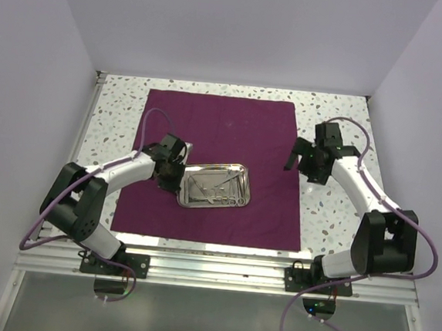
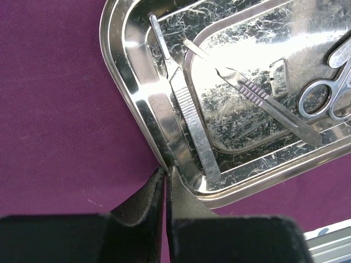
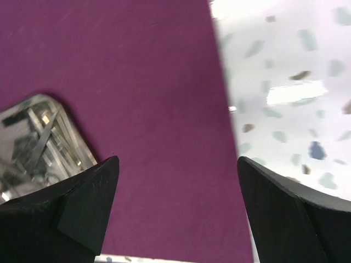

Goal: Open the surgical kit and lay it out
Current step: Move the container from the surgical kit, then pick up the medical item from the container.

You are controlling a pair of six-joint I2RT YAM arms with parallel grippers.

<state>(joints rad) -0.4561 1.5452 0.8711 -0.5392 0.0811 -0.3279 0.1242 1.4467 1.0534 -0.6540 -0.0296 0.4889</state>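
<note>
The dark purple cloth [image 1: 224,127] lies spread flat on the table. On its lower middle sits the shiny steel tray [image 1: 247,185], holding several thin silver instruments [image 1: 217,188]. In the left wrist view two flat scalpel-like handles [image 2: 189,115] and scissor rings [image 2: 318,98] lie in the tray [image 2: 131,82]. My left gripper [image 1: 175,181] [image 2: 165,170] is shut at the tray's near-left corner, with the rim running in between the fingertips. My right gripper [image 1: 303,153] [image 3: 178,159] hovers open over the cloth's right edge [image 3: 164,82], holding nothing; the tray's corner [image 3: 38,137] shows to its left.
Speckled white tabletop [image 1: 332,222] [image 3: 285,82] surrounds the cloth. White walls enclose the left, back and right sides. A metal rail [image 1: 212,269] runs along the near edge by the arm bases.
</note>
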